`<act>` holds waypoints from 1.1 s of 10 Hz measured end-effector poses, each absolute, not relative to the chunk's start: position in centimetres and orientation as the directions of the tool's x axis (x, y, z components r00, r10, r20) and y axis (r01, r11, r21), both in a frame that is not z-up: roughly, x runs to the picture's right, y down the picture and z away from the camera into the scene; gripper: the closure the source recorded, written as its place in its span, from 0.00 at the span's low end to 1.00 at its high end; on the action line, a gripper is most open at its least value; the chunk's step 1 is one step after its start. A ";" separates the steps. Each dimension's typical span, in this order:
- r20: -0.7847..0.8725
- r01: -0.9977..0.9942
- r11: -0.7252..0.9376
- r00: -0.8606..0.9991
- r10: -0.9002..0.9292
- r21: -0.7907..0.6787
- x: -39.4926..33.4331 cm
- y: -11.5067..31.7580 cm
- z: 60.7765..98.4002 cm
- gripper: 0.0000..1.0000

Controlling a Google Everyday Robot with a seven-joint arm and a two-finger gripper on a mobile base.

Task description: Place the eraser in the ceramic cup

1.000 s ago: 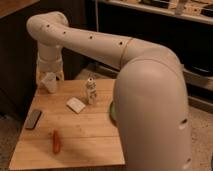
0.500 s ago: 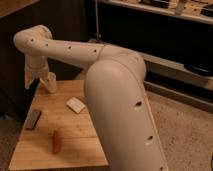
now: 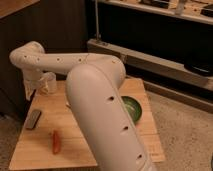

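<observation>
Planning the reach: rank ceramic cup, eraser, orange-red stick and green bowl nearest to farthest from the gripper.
Gripper at table's back-left corner.
1. ceramic cup, just beside it
2. eraser, left edge
3. orange-red stick, front left
4. green bowl, right side

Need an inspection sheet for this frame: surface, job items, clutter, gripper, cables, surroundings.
Surface: wooden table, light planks, much of it hidden by the robot arm.
Job's things: eraser lies flat near the left edge. Ceramic cup stands upright at the back left corner. The eraser is not in the cup.
Clutter: orange-red stick lies toward the front left. Green bowl sits on the right side, partly behind the arm.
Gripper: gripper hangs at the back left, close beside the cup and apart from the eraser.
Cables: nothing seen.
Surroundings: dark shelving behind the table, speckled floor to the right.
</observation>
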State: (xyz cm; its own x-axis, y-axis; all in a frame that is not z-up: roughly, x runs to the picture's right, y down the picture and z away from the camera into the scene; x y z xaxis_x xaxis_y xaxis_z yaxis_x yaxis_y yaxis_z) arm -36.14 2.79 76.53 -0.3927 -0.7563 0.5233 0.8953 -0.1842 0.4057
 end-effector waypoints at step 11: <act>0.511 0.827 -0.233 -0.511 -0.691 0.512 -37.0 10.5 77.8 0.38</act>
State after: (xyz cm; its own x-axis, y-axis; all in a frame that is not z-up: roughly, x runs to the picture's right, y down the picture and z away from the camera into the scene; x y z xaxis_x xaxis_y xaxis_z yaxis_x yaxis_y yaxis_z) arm -36.96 10.50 77.78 -0.5110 -0.6909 0.5114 0.8269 -0.2327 0.5120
